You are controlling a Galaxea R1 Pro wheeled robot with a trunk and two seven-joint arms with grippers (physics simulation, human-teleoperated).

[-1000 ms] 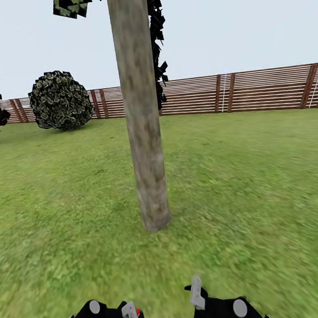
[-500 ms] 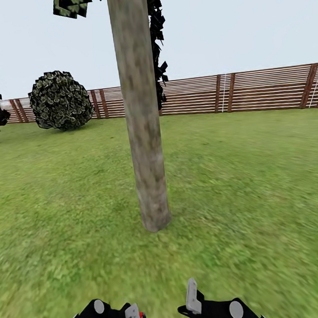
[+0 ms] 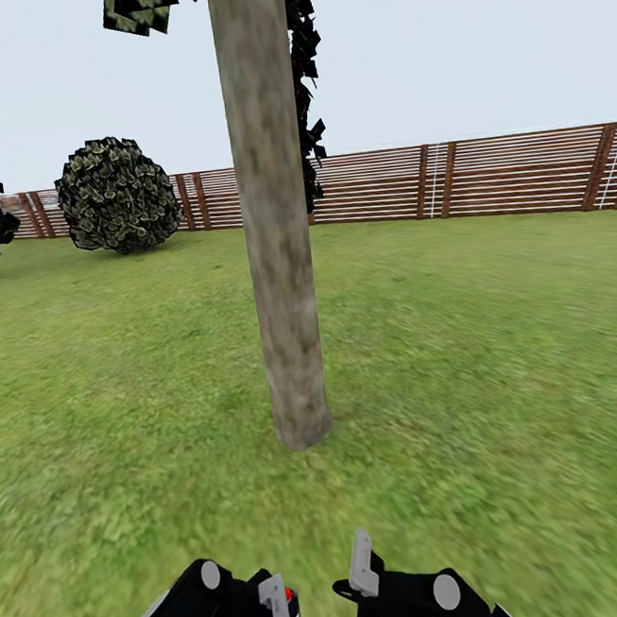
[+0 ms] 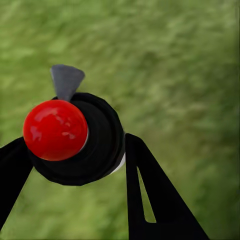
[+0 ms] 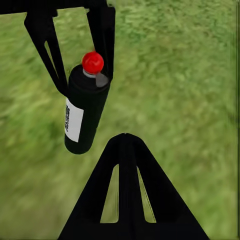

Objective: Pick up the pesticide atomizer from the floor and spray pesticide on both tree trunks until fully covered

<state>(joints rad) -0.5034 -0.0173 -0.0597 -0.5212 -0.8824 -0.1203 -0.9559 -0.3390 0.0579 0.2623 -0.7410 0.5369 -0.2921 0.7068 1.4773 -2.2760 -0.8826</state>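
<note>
One lawn point(image 3: 502, 345) fills the garden, a slat fence point(image 3: 485, 176) running from 9 to 3 o'clock and a round bush point(image 3: 116, 194) at 10. The tree trunk point(image 3: 279, 255) stands dead centre. At 6 o'clock the left gripper point(image 3: 278, 608) is clamped on the spray can point(image 5: 84, 107), red cap point(image 4: 55, 130) up. The right gripper point(image 3: 361, 578) has its fingers together, empty. Both arms have edged inward since before.

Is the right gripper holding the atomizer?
No: the atomizer sits between the left gripper's fingers, while the right gripper is shut, empty.
</note>
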